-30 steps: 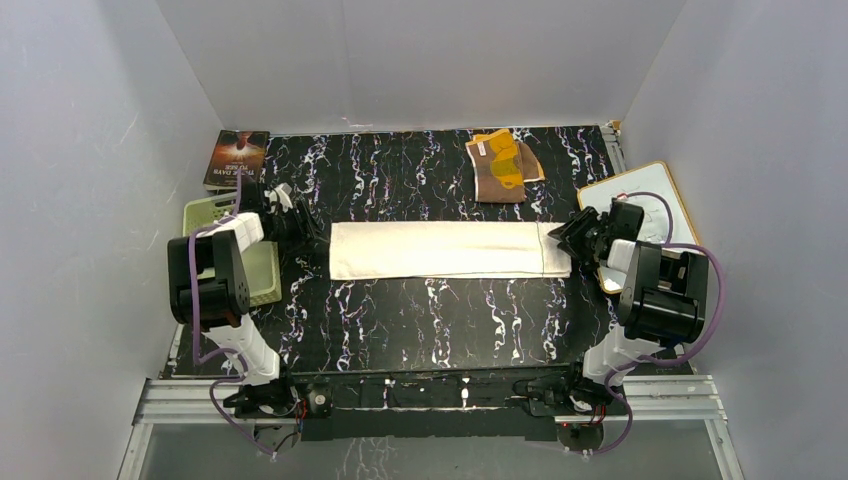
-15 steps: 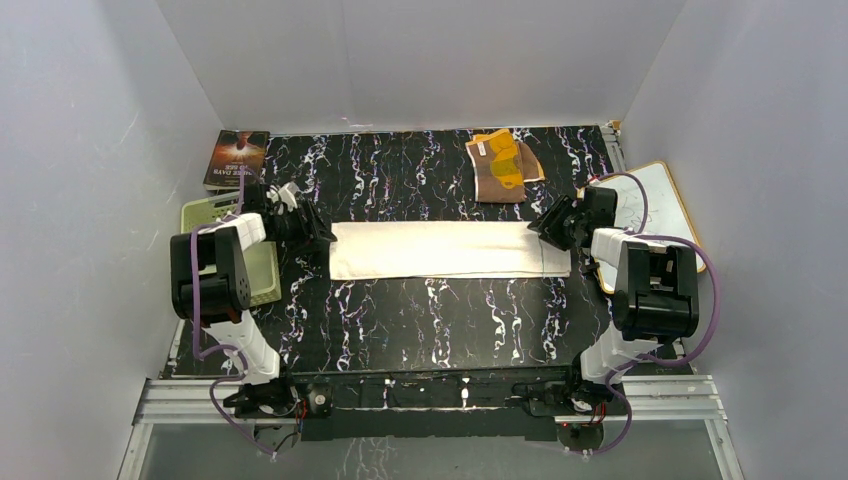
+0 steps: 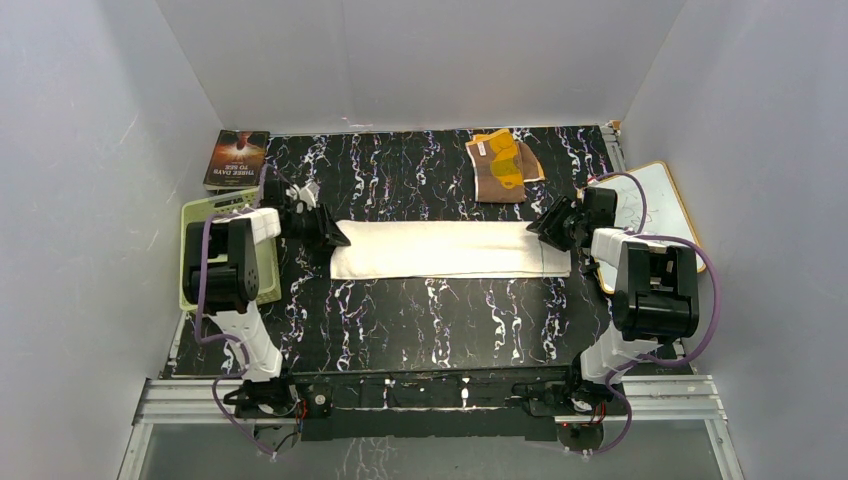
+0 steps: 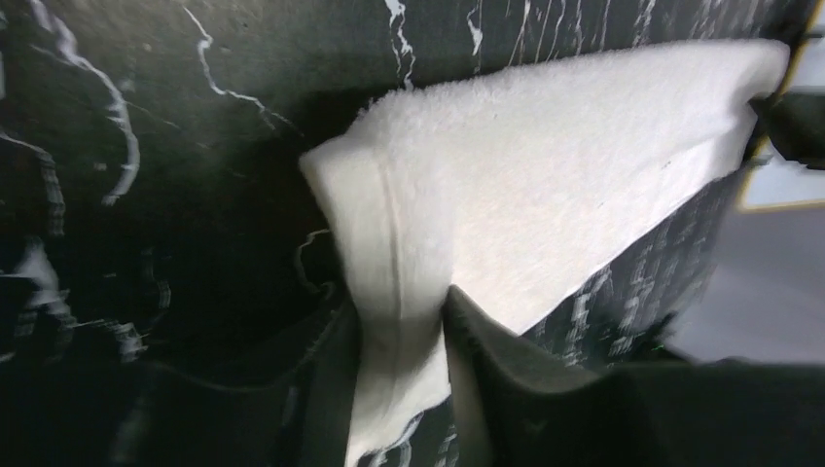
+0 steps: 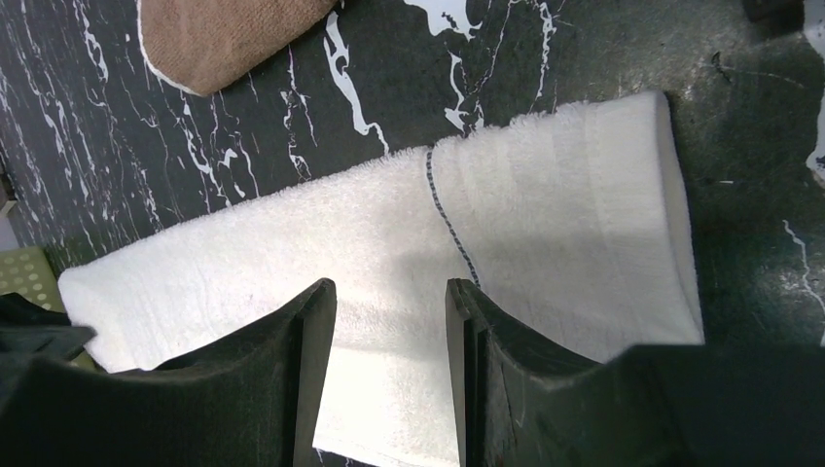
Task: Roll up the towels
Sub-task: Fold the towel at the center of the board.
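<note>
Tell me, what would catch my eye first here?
A long cream-white towel lies folded across the middle of the black marbled table. The left hand pinches its left end, while the right hand hangs open over its right end. A brown and yellow towel sits crumpled near the far edge.

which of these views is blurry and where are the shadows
Left wrist view: smeared, worst on the black white-veined tabletop at right; the left tool is a soft, out-of-focus dark mass either side of the cream-white terry towel edge. Right wrist view: sharp, the right tool casting a faint shadow on that towel. Top external view: evenly lit, crisp.
</note>
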Available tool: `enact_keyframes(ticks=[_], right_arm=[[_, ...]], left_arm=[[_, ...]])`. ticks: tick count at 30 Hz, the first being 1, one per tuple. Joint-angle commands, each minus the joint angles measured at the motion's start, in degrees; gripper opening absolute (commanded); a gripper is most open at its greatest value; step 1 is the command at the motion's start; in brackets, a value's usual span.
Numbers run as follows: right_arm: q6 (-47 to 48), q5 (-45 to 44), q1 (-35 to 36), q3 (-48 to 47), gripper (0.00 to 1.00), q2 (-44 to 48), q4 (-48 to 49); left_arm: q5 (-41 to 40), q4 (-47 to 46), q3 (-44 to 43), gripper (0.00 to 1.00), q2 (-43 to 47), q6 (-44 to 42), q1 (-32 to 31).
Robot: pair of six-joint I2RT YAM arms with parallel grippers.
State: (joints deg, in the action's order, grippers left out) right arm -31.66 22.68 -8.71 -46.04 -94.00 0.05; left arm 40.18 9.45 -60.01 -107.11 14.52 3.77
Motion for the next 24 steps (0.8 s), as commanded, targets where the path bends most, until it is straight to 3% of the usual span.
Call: enact_keyframes(ticks=[1, 2, 5, 10, 15, 19, 24], right_arm=[[0.9, 1.61, 0.17, -1.43, 0.44, 2.19, 1.73], [1.02, 1.88, 0.13, -1.47, 0.44, 2.19, 1.72], [1.25, 2.23, 0.15, -1.39, 0.44, 2.84, 1.15], [0.08, -1.52, 3.84, -1.2, 0.45, 6.49, -0.86], [-1.33, -5.52, 7.29, -1.8, 0.61, 7.29, -1.87], [-0.17, -5.63, 7.31, -4.62, 0.63, 5.84, -4.92], [-0.75, -6.04, 7.48, -4.58, 0.64, 5.61, -5.99]], left_arm=[[-4.39, 5.25, 1.38, 0.16, -2.82, 0.1, -2.03], [-6.57, 5.79, 1.37, 0.0, -2.34, 1.04, -1.51], [-14.31, 7.48, 0.26, 0.0, 2.75, 4.11, 2.64], [-33.21, 19.73, -11.88, 0.0, 10.89, -0.43, 3.52], [-37.67, 30.17, -21.86, 0.0, 10.69, -4.66, 3.2], [-43.04, 34.54, -25.79, 0.0, 10.99, -5.88, -0.65], [-45.71, 43.68, -34.07, 0.0, 4.6, -5.69, -11.57]])
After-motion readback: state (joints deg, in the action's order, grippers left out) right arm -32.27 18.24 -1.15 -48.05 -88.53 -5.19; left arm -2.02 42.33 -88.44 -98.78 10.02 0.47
